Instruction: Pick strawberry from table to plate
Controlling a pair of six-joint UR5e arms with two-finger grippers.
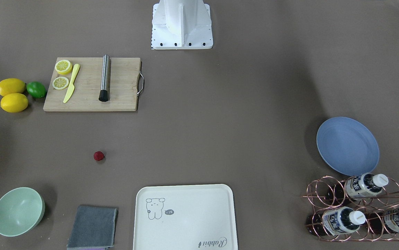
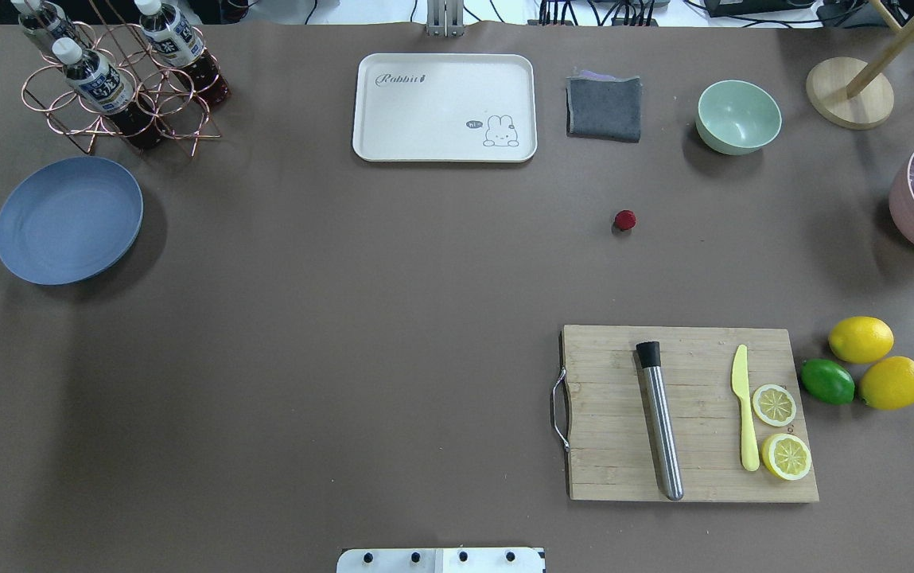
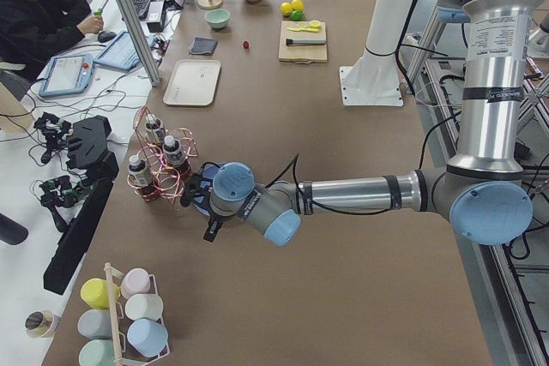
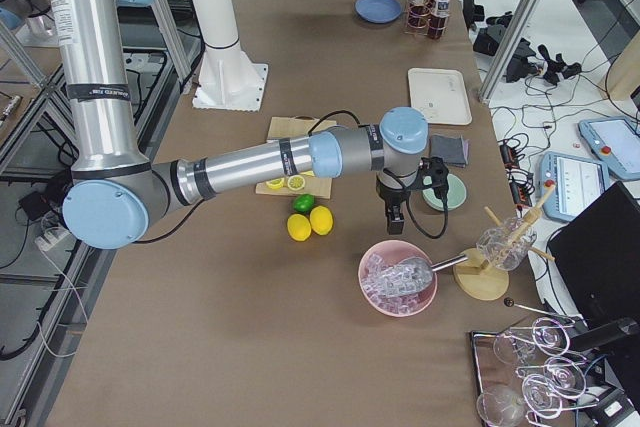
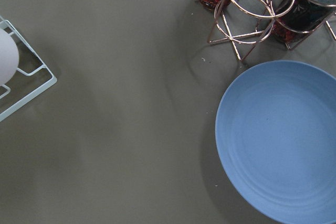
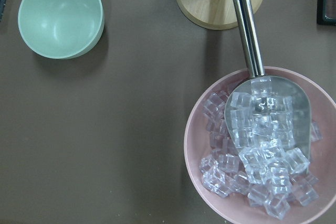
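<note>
The strawberry [image 2: 624, 220] [image 1: 98, 156] is a small dark-red berry lying alone on the brown-grey table [image 2: 345, 318], between the mint bowl and the cutting board. The blue plate [image 2: 68, 220] [image 1: 348, 146] sits far across the table with nothing on it, and fills the lower right of the left wrist view [image 5: 283, 140]. My left gripper [image 3: 208, 227] hangs over the table beside the plate. My right gripper [image 4: 393, 219] hovers between the mint bowl and the pink ice bowl. Both show only in the side views, and they are open.
A cutting board [image 2: 687, 414] holds lemon slices, a yellow knife and a steel muddler, with lemons [image 2: 861, 339] and a lime beside it. Along the far edge stand a cream tray [image 2: 445, 107], grey cloth [image 2: 604, 108], mint bowl [image 2: 738, 116] and bottle rack [image 2: 118, 79]. A pink ice bowl [image 6: 262, 145] sits at the right end.
</note>
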